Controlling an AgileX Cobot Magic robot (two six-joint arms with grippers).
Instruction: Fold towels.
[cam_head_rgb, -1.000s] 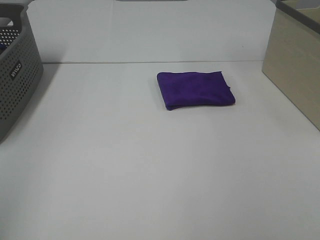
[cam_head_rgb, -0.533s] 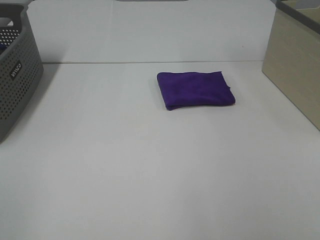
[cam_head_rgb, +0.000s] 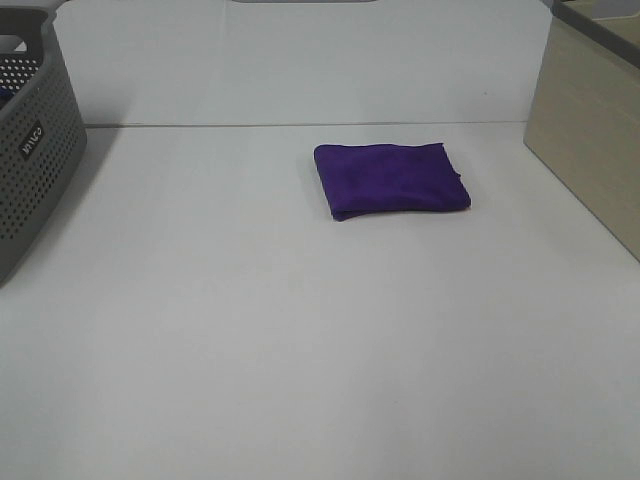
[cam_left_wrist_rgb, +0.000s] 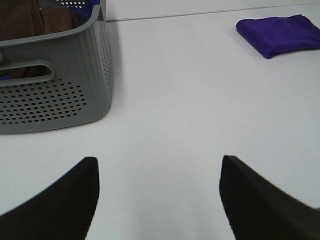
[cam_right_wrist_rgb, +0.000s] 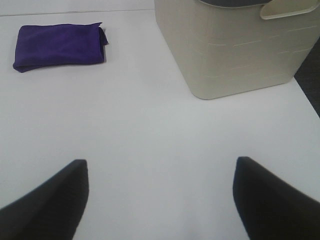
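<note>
Toward the far middle of the white table (cam_head_rgb: 300, 350), the purple towel (cam_head_rgb: 392, 179) lay folded into a soft, plush rectangle, well apart from both grippers. Each wrist view showed it far beyond the dark fingertips. The left gripper (cam_left_wrist_rgb: 159, 200) stood open over bare tabletop, holding nothing, near a grey perforated plastic basket (cam_left_wrist_rgb: 55, 95). The right gripper (cam_right_wrist_rgb: 161, 200) likewise gaped empty, near a smooth beige bin (cam_right_wrist_rgb: 235, 50) with rounded corners.
</note>
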